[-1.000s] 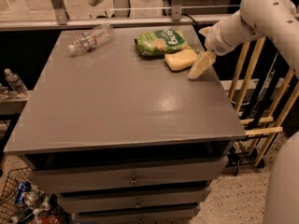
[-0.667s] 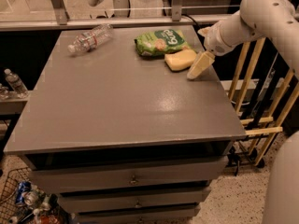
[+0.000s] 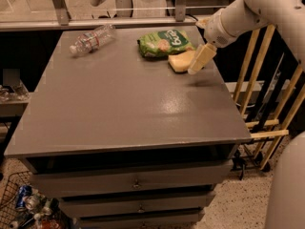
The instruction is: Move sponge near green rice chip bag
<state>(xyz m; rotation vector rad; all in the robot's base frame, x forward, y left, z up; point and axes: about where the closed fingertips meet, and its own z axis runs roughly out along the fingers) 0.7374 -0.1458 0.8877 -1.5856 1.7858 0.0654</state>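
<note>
Camera view, the only one. A grey table [image 3: 119, 109] fills the middle of the frame, seen from above and in front, with drawers [image 3: 136, 182] below its front edge.

The robot's white arm [image 3: 248, 8] enters from the upper right corner and slopes down-left. The gripper [image 3: 200, 59], pale cream, sits at its end over the table's upper right part and points down and to the left. Can't tell if it is open or closed; it reads as one cream wedge. Its tip overlaps the right edge of the sponge in this view; whether it touches, can't tell.

The sponge [image 3: 179, 61] is a pale yellow block lying flat on the table, upper right of centre and just left of the gripper. Its upper left corner meets the lower right edge of the green rice chip bag [image 3: 164, 42]; the two are touching or nearly so. The bag is flat and crinkly, with white lettering and pale round chips pictured, and lies near the table's far edge.

A clear plastic water bottle [image 3: 93, 38] lies on its side at the upper left of the tabletop, well apart from the bag and sponge.

Wooden rails [image 3: 257, 80] stand off the table's right side. A wire basket [image 3: 14, 199] with cans is on the floor at lower left. The robot's pale body [image 3: 286, 185] fills the lower right corner.
</note>
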